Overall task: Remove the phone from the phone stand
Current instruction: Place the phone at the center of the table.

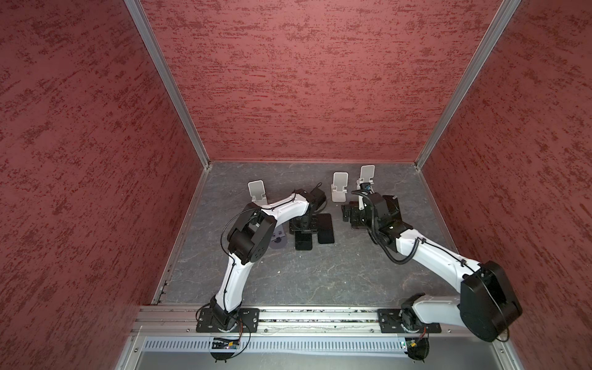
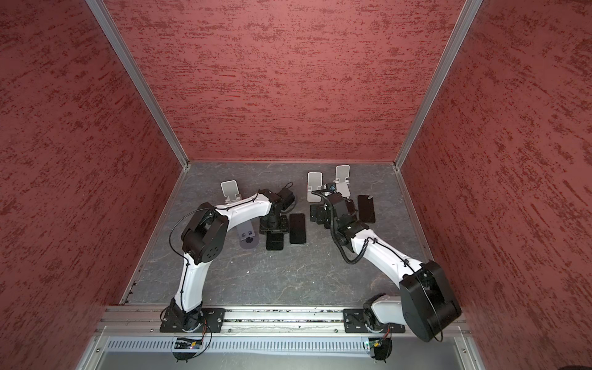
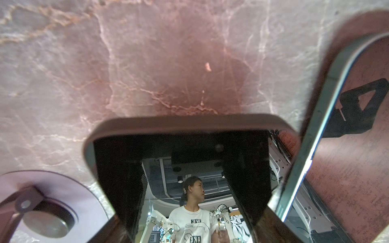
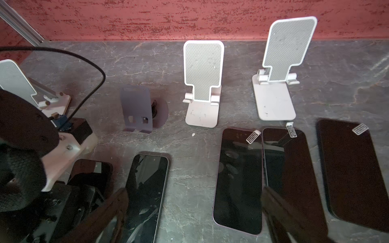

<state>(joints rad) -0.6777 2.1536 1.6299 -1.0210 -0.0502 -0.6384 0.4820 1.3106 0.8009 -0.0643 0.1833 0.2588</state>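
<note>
phone [image 1: 303, 242] off stand, low at table [image 1: 320, 272], beside bare grey stand [image 4: 136, 109]; cannot tell if fully resting. left gripper [image 1: 302, 228] clamped across its long edges. right gripper [image 4: 194, 190] spread wide, empty. risks: letting go before phone lies flat, it drops; jaws part too little, rising arm drags it into neighbour phone [image 1: 326, 229] just beside.

The right tool [image 4: 194, 192] hangs low over the grey tabletop [image 4: 189, 147], its fingers [image 4: 284, 216] spread wide. Near the red wall [image 4: 189, 21] a white stand [image 4: 202, 84] and a second white stand [image 4: 280, 69] rise upright and bare, a grey stand [image 4: 136, 109] beside them. Before them three dark phones [image 4: 237, 181] lie flat, screens up. A fourth phone [image 4: 147, 195] lies beside the left arm [image 4: 25, 136].
</note>
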